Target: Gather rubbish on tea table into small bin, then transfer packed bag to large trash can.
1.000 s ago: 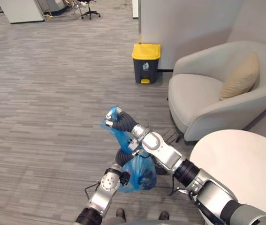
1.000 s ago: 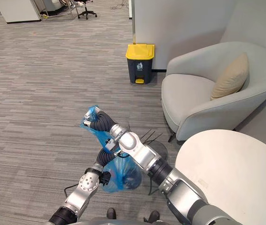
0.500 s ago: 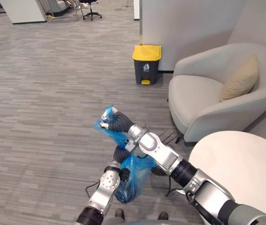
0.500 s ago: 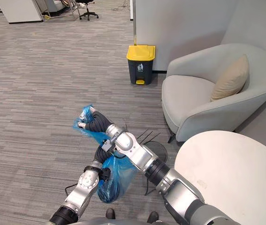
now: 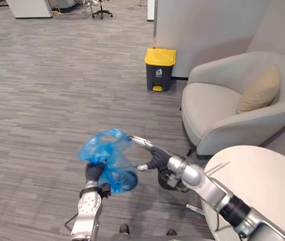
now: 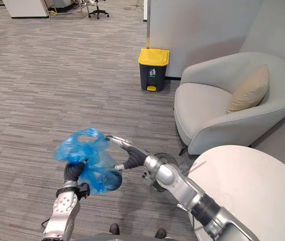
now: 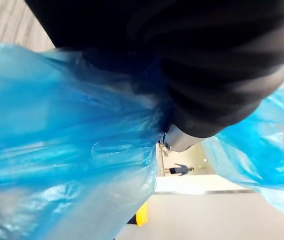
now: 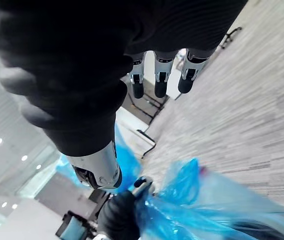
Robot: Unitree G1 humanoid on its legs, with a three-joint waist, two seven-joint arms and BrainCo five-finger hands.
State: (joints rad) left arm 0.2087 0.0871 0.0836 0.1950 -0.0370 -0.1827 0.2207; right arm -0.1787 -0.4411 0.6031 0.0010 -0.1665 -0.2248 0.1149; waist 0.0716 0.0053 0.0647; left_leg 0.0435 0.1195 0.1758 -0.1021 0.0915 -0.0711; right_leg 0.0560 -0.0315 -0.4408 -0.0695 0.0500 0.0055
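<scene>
The room is an office lounge with a grey striped carpet floor (image 5: 41, 90) and a white wall (image 5: 202, 25).

In the two head views the large trash can (image 5: 159, 69), dark with a yellow lid, stands at the foot of this wall. On its front there is a small white pictogram label, too small to read, and below it a yellow pedal. Just to the right of the can is a light grey armchair (image 5: 217, 108) with a beige cushion (image 5: 261, 89). A white round table (image 5: 263, 186) is nearer to the robot than the can, on the right side. A black office chair (image 5: 101, 9) is far behind the can, to the left.

The blue bag (image 5: 106, 158) is in the air, well apart from the can, nearer to the robot and to the left of it. The left hand (image 5: 94, 171) is under the bag and is clenched on its gathered plastic. The right hand (image 5: 152, 153) is just beside the bag, with fingers straight and grasping nothing. Whether a fingertip touches the plastic, I cannot tell.

In the left wrist view the blue plastic lies closely around the dark cover of the left hand.

In the right wrist view the right hand's fingers are straight in a row and the thumb is apart. Past them the bag is bunched against the left hand, above the carpet floor.
</scene>
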